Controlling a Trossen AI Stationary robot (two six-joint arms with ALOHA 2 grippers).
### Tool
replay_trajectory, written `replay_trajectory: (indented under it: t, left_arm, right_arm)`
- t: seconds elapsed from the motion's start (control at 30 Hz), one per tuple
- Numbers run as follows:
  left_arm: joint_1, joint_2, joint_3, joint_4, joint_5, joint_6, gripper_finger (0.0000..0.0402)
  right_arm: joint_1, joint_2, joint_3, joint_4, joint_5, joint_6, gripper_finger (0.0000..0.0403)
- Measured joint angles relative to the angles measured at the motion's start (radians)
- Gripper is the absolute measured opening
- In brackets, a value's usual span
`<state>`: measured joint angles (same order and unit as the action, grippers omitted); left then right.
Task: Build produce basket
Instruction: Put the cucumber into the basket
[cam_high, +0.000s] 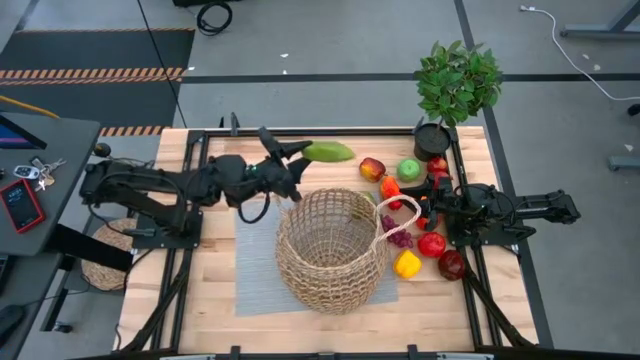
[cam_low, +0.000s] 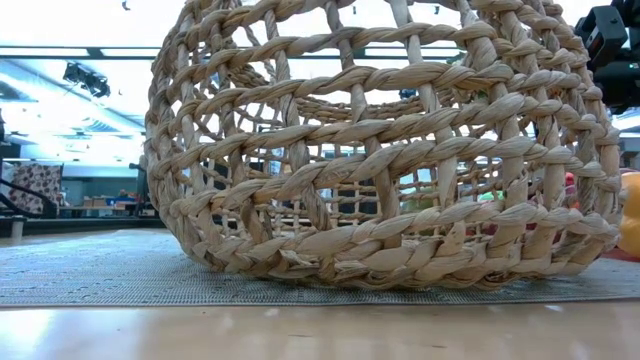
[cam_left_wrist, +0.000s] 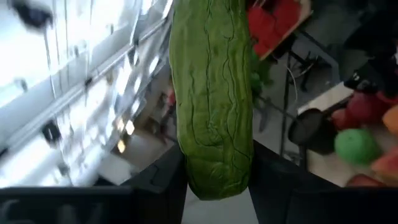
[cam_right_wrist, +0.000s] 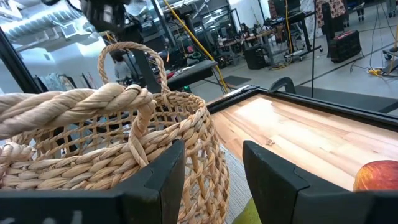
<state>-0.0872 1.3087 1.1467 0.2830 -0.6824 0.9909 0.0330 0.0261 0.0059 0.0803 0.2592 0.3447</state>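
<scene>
Dead center on the surface (cam_high: 200, 300) sits the basket (cam_high: 330, 250), mouth up. Just past its far-left rim, the left arm's jaws (cam_high: 296, 156) are clamped on a long green vegetable (cam_high: 330, 152), long axis pointing right, away from the wrist, so the drop is a short swing toward the opening. Right arm's jaws (cam_high: 424, 208) straddle the near loop handle (cam_right_wrist: 134, 93), partly apart, among the fruit.

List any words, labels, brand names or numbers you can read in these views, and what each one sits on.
None can be read.
Basket: plain wicker, no tag or label.
Green vegetable held in the left gripper: no sticker.
Fruit beside the right gripper: no stickers visible.
Red phone on the side desk: too small to read anything.
Room behind the table: any signs are too blurred to read.
</scene>
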Motion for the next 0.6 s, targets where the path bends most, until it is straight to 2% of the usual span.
replay_trajectory:
  t: [0.07, 0.13, 0.3, 0.37, 0.47, 0.6]
  left_arm:
    - [-0.019, 0.002, 0.025, -0.090, -0.089, -0.112, 0.0141]
    - [-0.031, 0.017, 0.077, -0.237, -0.133, -0.284, 0.0141]
    - [-0.051, 0.090, 0.295, -0.668, -0.100, -0.714, 0.0141]
    - [-0.053, 0.135, 0.397, -0.817, -0.046, -0.844, 0.0142]
    - [-0.049, 0.198, 0.521, -1.001, 0.098, -1.011, 0.0142]
    - [-0.034, 0.258, 0.625, -1.098, 0.321, -1.123, 0.0144]
  right_arm:
    - [0.000, 0.000, 0.000, 0.000, 0.000, 0.000, 0.0168]
    - [0.000, 0.000, 0.000, 0.000, 0.000, 0.000, 0.0168]
    - [0.000, 0.000, 0.000, 0.000, 0.000, 0.000, 0.0168]
    - [0.000, 0.000, 0.000, 0.000, 0.000, 0.000, 0.0168]
    - [0.000, 0.000, 0.000, 0.000, 0.000, 0.000, 0.0168]
    - [0.000, 0.000, 0.000, 0.000, 0.000, 0.000, 0.0168]
